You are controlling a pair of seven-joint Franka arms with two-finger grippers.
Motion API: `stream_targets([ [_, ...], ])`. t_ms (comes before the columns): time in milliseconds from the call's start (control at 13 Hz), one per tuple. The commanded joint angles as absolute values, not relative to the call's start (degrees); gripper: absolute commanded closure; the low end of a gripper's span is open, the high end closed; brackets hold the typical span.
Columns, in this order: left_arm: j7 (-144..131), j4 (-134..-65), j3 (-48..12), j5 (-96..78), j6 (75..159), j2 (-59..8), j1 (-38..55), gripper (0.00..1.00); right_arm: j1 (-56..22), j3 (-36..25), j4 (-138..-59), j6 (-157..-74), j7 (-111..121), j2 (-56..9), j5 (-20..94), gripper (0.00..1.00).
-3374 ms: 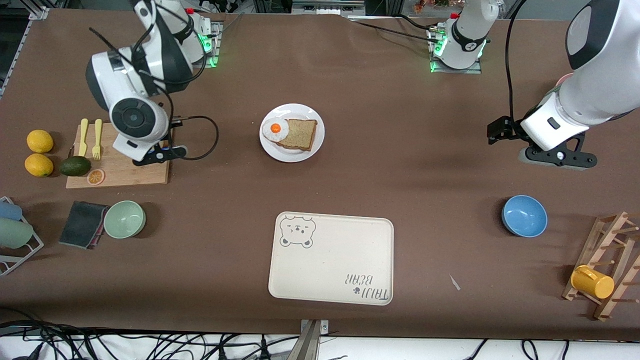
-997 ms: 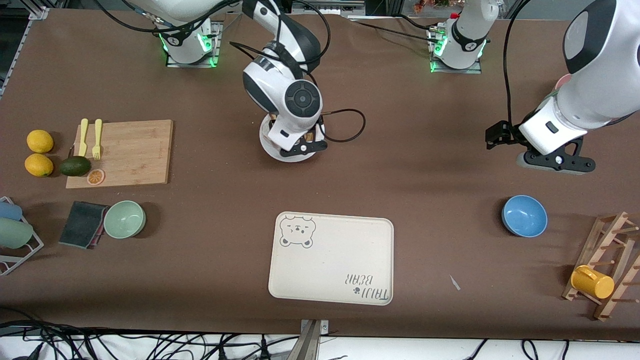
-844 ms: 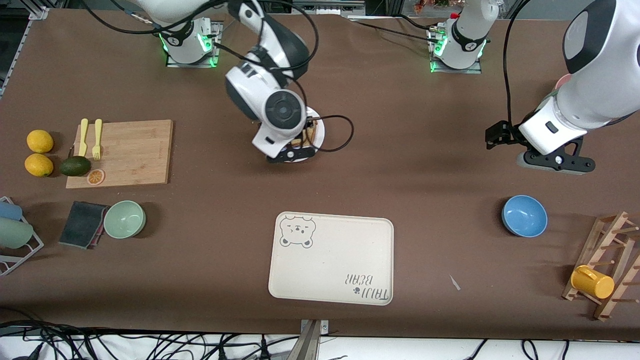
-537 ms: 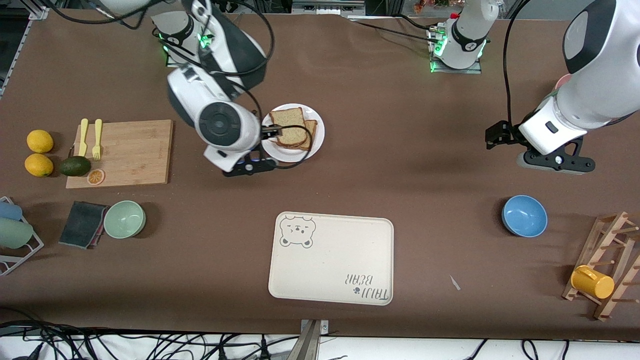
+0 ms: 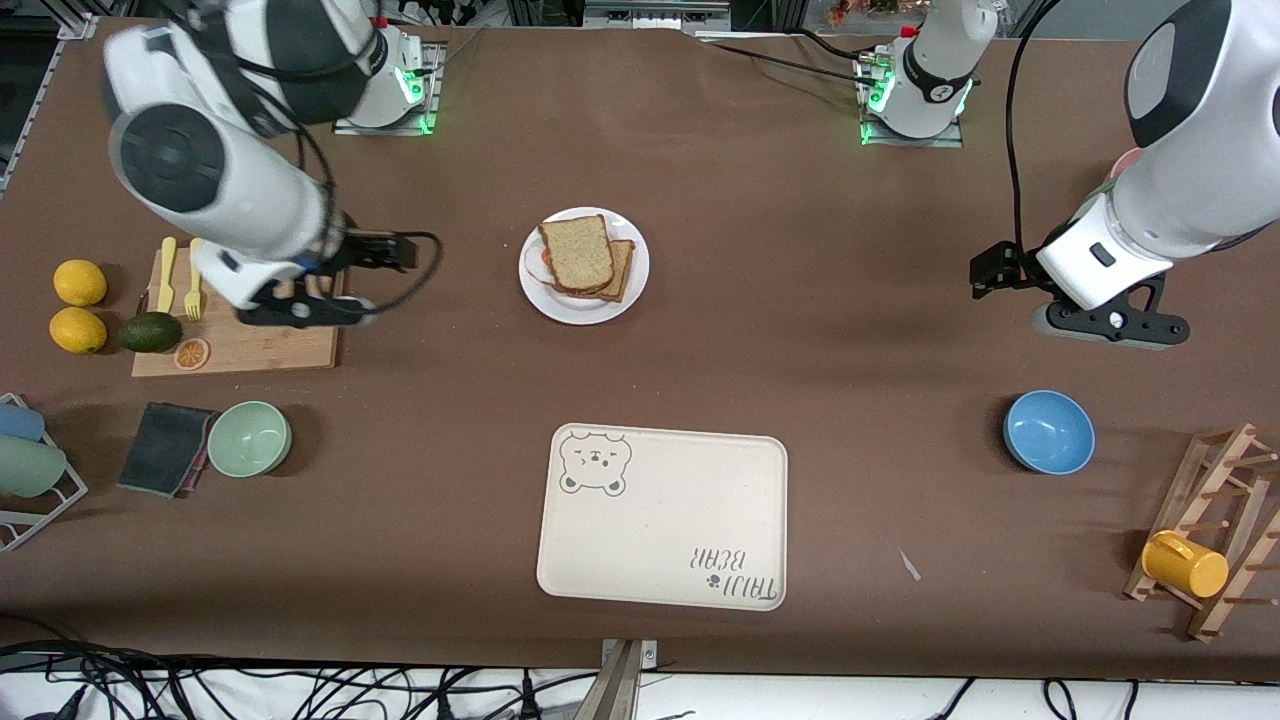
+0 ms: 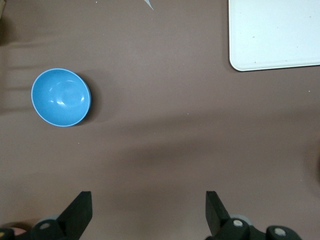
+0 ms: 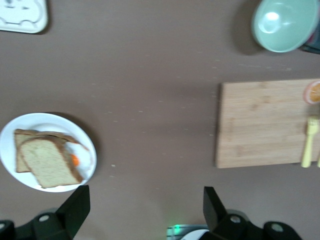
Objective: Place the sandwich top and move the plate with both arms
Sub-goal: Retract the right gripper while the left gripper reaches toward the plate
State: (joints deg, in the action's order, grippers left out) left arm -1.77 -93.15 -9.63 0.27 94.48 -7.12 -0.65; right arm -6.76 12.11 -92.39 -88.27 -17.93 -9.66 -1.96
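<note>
The sandwich top [image 5: 576, 254] is a brown speckled bread slice. It lies on the squarer slice [image 5: 622, 270] on the white plate [image 5: 570, 308], and a sliver of the fried egg [image 5: 541, 258] shows at its edge. The right wrist view shows the top slice [image 7: 47, 162], the egg [image 7: 76, 159] and the plate [image 7: 50, 121]. My right gripper [image 5: 300, 311] is open and empty over the end of the cutting board nearest the plate; its own view shows it open [image 7: 145, 206]. My left gripper [image 5: 1110, 324] waits open and empty over bare table at the left arm's end, as its own view [image 6: 148, 210] shows.
The wooden cutting board [image 5: 260, 345] holds yellow forks [image 5: 180, 275] and an orange slice. Lemons [image 5: 79, 305] and an avocado lie beside it. The green bowl [image 5: 249, 438], cream bear tray [image 5: 660, 515], blue bowl [image 5: 1048, 431] and mug rack [image 5: 1215, 530] sit nearer the camera.
My right arm carried the top slice from the cutting board to the plate and let it go over the egg. It then drew back toward the board. The left arm has not moved.
</note>
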Motion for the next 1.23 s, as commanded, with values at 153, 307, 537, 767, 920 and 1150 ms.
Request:
stream_targets([
  [153,-1.6,-90.3,-9.8,1.5,94.3,-7.6,-0.2,0.0,-0.6,7.8,-99.9,-90.4,-5.5,-1.0,-2.5,0.0],
  [307,-1.6,-88.9,-10.8,-0.2,94.4,-8.3,1.3,0.0,-0.4,4.8,-100.0,-91.0,-5.5,0.6,-1.7,0.0],
  [537,-1.5,-88.6,-11.1,-0.4,96.1,-10.4,5.8,0.0,0.5,3.9,-99.7,-90.5,-0.3,1.9,-1.8,0.0],
  [767,-1.6,-88.3,-11.3,-4.1,99.6,-13.7,10.0,0.0,0.5,2.6,-99.5,-91.7,-0.4,1.9,-1.7,0.0],
  [920,-1.2,-87.3,-11.4,-9.7,104.2,-17.8,10.5,0.0,0.4,2.5,-99.5,-92.5,-1.1,1.8,-1.7,0.0],
  [1150,-0.8,-87.2,-11.8,-18.7,107.0,-24.0,12.1,0.0,0.3,2.5,-99.3,-92.9,-1.1,1.2,-1.7,0.0],
])
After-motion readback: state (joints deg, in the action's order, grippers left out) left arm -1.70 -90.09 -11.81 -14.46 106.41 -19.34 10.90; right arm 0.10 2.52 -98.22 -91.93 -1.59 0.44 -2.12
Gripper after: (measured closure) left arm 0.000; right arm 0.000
